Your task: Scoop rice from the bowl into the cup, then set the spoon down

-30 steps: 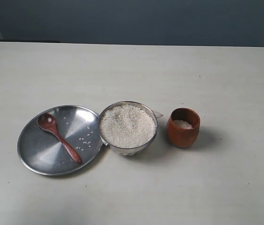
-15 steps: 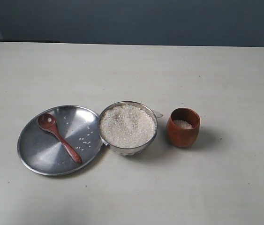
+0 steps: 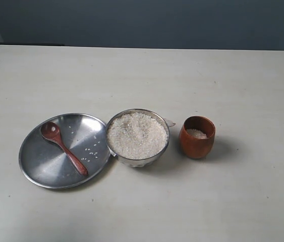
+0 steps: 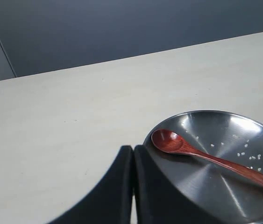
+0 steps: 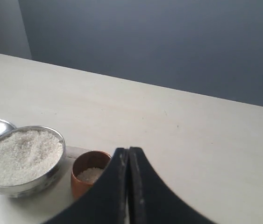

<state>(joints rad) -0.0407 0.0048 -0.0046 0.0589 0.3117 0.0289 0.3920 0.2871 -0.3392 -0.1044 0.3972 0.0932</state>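
Spoon (image 3: 64, 149): lying flat on the plate (image 3: 36, 169), hollow up, left of the bowl (image 3: 137, 162) and apart from it; held by nothing. Long axis on a slant in the exterior view: head toward the far left of the plate, handle running back toward the near right and ending short of the bowl's side; a few loose grains (image 3: 92, 149) scattered on the plate beside the handle.

Judged light and stiff, being slim wood; smooth and glossy, so likely a little slippery in a hard grip; not fragile, though thin enough at the handle to twist in a loose pinch. Best taken across the handle, about the middle or toward its tail, well clear of the head; lying low on slick metal, so calling for a descent with jaws straddling the handle crosswise; liable to skate, or to nudge the plate, if caught off-centre.

Bowl filled nearly to the rim with rice (image 3: 136, 135); cup (image 3: 197, 143) just right of the bowl, not touching, with a little rice in its bottom.

Left gripper (image 4: 132, 149): pressed together, pinching nothing, with the plate's edge and the spoon head just past its tips in the left wrist view. Right gripper (image 5: 128, 150): likewise closed tight and empty, the cup showing just beside its tips in the right wrist view. Neither seen in the exterior view.
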